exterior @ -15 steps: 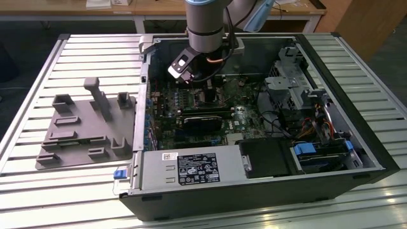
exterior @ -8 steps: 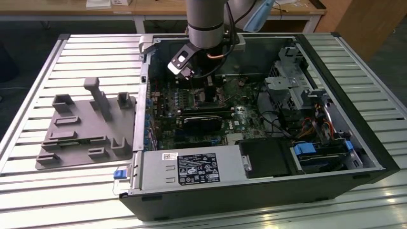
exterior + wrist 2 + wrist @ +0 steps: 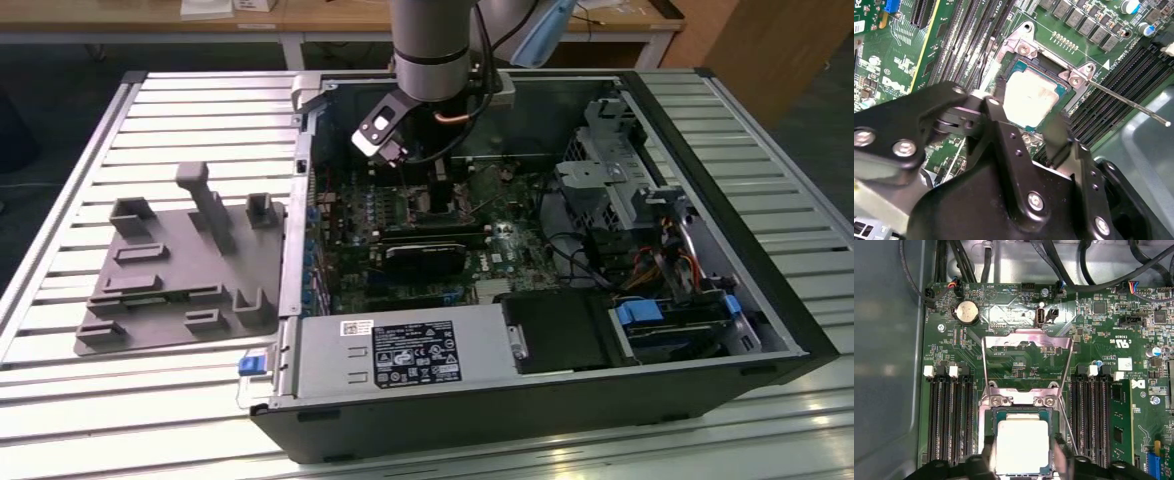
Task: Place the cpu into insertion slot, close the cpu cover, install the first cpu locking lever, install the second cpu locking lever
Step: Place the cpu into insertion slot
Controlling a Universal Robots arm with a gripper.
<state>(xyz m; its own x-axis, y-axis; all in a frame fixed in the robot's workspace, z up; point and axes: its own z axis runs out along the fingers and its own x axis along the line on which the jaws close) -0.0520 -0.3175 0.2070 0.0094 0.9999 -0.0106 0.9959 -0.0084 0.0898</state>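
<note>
The cpu (image 3: 1022,445) (image 3: 1031,97), a pale silver square, lies level in the dark insertion slot (image 3: 994,415) (image 3: 1026,62) on the green motherboard. My gripper (image 3: 1024,457) (image 3: 1026,117) (image 3: 430,195) straddles it, and its black fingers (image 3: 996,112) are spread open around two opposite edges of the chip. The cpu cover (image 3: 1026,340) is a thin metal frame, swung back open from its hinge beside the socket. A thin locking lever (image 3: 1134,105) (image 3: 1070,432) sticks out free from the socket corner.
Long black memory slots (image 3: 949,415) flank the socket on both sides. The case wall (image 3: 889,365) and cables (image 3: 1094,270) are close by. In the exterior view a black card (image 3: 420,255) and a power supply (image 3: 387,355) sit inside the case. A grey fixture (image 3: 174,270) lies on the exterior view's left.
</note>
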